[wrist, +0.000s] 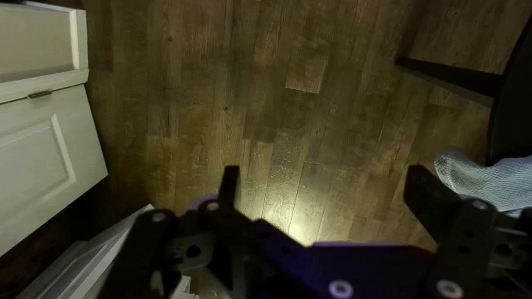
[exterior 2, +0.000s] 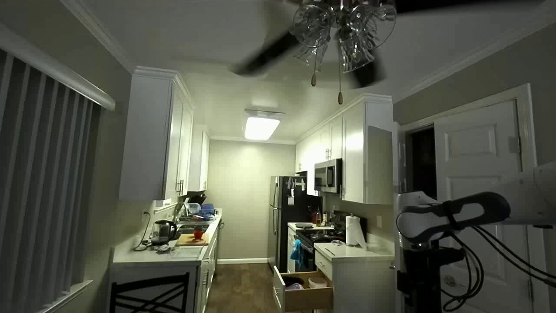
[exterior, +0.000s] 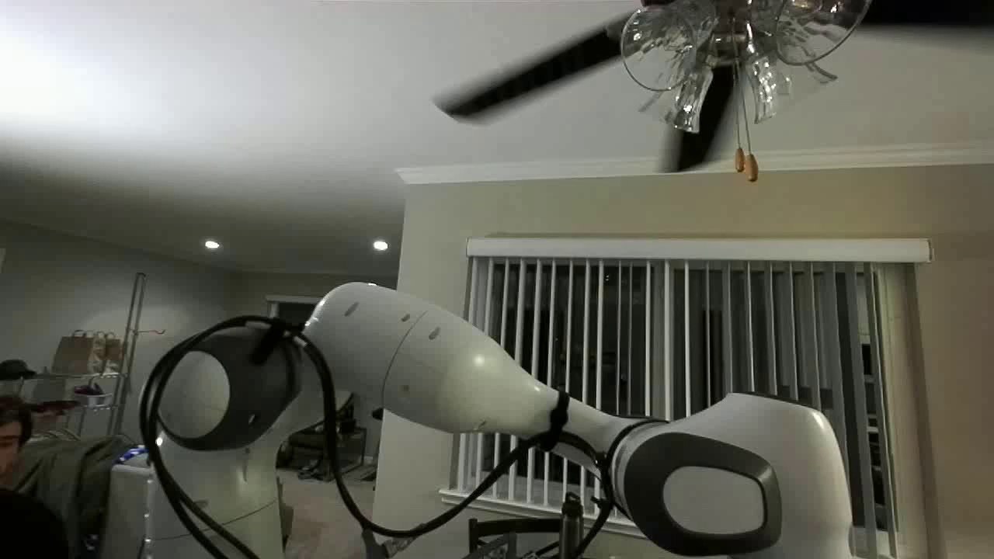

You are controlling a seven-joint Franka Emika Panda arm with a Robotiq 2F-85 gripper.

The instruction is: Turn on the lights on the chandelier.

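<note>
Well, the fingers are spread wide, holding nothing, with wooden floor showing through the gap. They're aimed down, and the job is up! Up above the arm, in both exterior views, hangs the chandelier, its glass lights dull and unlit, two pull chains dangling beneath with amber beads at their ends, untouched and well apart from the fingers.

So what might spoil it? The blades are smeared with blur, turning, I'd say, so an arm lifted carelessly could be clipped. The chains hang near each other; the fingers might catch the wrong one and, I'd guess, change the blades' speed instead. And a small bead on a loose chain will probably swing off at a nudge, while the black cable looped along the arm could snag on a long reach.

On to the containers! In an exterior view a drawer gapes, a pale tub inside beside a purplish bundle, plus something dark I can't name. Across from it, a kettle stands on the surface; whether it's filled, I can't tell. Way back, paper bags hide their contents, and just below, a white basket holds something purple.
</note>
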